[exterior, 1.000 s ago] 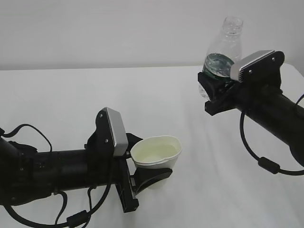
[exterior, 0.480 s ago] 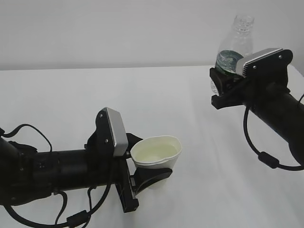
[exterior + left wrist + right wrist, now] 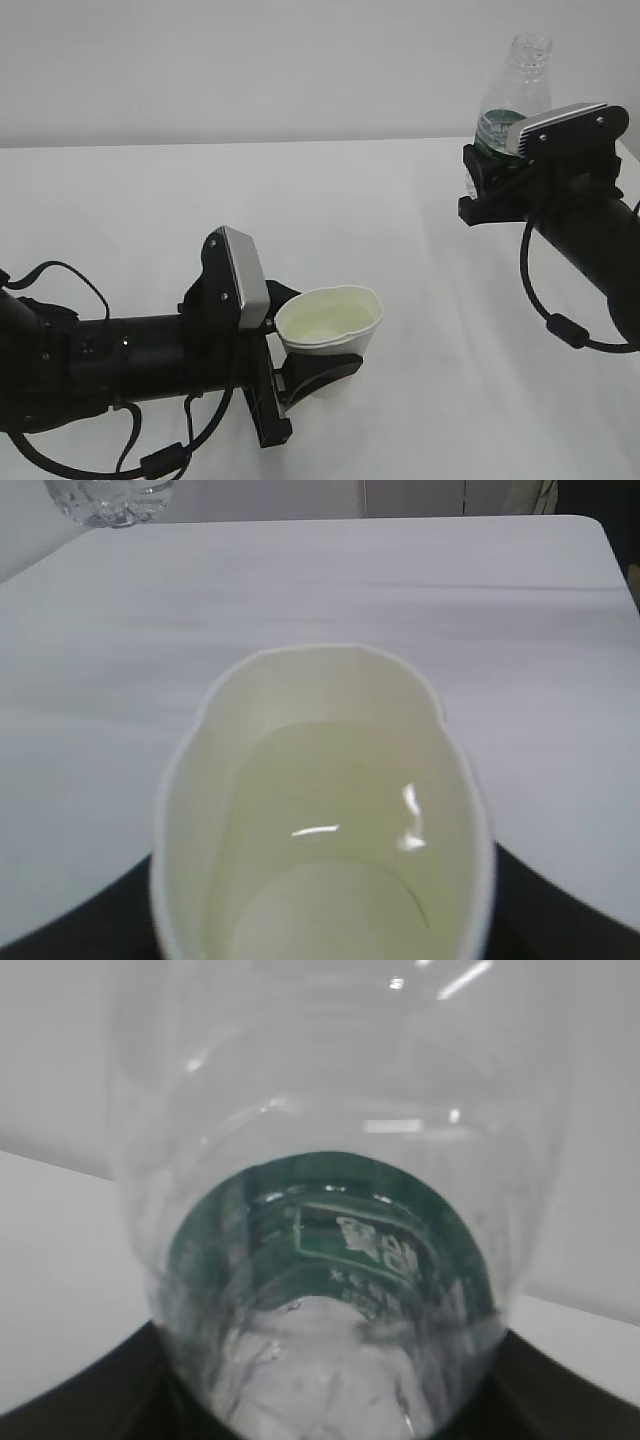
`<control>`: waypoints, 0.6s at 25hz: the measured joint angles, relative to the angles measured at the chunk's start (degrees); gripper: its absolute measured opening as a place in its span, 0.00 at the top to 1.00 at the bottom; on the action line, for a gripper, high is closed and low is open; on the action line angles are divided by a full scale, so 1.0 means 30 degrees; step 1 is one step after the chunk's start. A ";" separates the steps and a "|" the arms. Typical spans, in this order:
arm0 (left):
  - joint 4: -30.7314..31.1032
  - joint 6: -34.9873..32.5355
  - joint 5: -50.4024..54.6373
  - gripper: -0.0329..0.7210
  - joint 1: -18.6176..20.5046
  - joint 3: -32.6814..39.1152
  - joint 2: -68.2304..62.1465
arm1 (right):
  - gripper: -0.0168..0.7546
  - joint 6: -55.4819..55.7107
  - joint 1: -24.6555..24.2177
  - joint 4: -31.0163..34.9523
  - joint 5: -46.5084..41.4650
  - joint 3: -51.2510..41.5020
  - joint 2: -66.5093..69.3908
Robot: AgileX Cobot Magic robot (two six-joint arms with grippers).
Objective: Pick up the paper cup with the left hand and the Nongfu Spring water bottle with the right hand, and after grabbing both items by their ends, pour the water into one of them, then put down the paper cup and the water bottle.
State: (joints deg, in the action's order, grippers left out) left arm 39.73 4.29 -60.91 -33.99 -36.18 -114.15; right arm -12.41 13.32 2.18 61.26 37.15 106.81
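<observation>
A: Paper cup sits in the left claw, jaws clamped on its lower body, front of the worktop. Water fills about half; rim is squeezed oval in the wrist view.

B: Risk?

A: Squeeze plus liquid. A hard set-down or tilt could slop it over the rim, and a soft wall could slip when released.

B: Far side?

A: Nongfu Spring water bottle held upright in the right claw by its base, back right, well apart from the cup. Looks near empty, capless. Light and top-tall, so it may tip if released off-vertical or near the edge.
</observation>
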 joint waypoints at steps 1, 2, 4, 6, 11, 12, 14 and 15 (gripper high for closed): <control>0.0000 0.0000 0.0000 0.41 0.0000 0.0000 0.0000 | 0.41 -0.0146 0.0000 0.0052 0.0000 0.0000 0.0000; 0.0000 0.0000 0.0000 0.41 0.0000 0.0000 0.0000 | 0.41 -0.0279 0.0000 0.0146 0.0000 0.0000 0.0000; 0.0000 0.0000 0.0000 0.41 0.0000 0.0000 0.0000 | 0.41 -0.0640 0.0000 0.0336 -0.0028 0.0000 0.0000; 0.0000 0.0000 0.0000 0.41 0.0000 0.0000 0.0000 | 0.41 -0.0881 0.0000 0.0644 -0.0028 0.0000 0.0000; 0.0000 0.0000 0.0000 0.41 0.0000 0.0000 0.0000 | 0.41 -0.1130 0.0000 0.1850 -0.0040 0.0000 0.0000; 0.0000 0.0000 0.0000 0.41 0.0000 0.0000 0.0000 | 0.41 -0.1161 0.0000 0.1980 -0.0040 0.0000 0.0000; 0.0000 0.0000 0.0000 0.41 0.0000 0.0000 0.0000 | 0.41 -0.1285 0.0000 0.2175 -0.0040 0.0000 0.0000; 0.0000 0.0000 0.0000 0.41 0.0000 0.0000 0.0000 | 0.41 -0.1334 0.0000 0.2205 -0.0071 0.0000 0.0000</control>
State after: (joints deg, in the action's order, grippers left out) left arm 39.73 4.29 -60.91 -33.99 -36.18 -114.15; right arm -16.41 13.32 8.79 61.05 37.15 106.81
